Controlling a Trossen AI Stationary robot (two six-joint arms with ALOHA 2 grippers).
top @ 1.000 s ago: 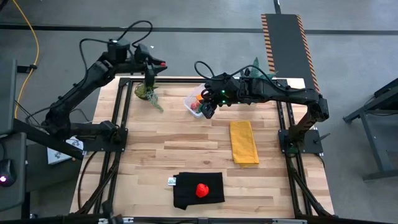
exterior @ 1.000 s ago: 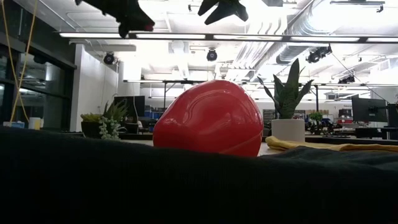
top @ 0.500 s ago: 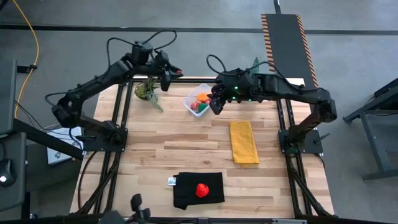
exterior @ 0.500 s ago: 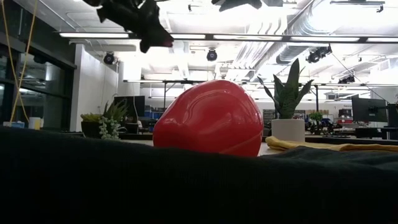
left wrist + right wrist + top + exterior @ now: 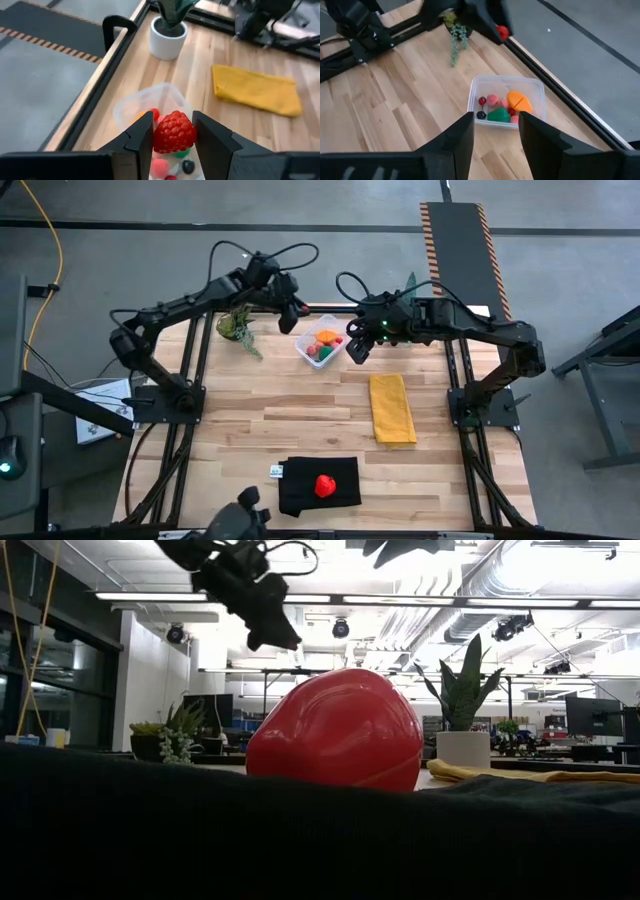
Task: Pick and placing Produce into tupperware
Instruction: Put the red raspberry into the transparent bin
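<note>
Raspberry clamped in our left gripper, still high and moving toward the tupperware on the counter; next we lower and release. Right gripper waits nearby, fingers apart, empty.

Plain grey concrete floor all round, with a hazard-striped black ramp at the back. Long ceiling strip lights glow overhead, and exposed ducts run above desks with monitors.

Tupperware mouth open above; grippers flank both sides.
</note>
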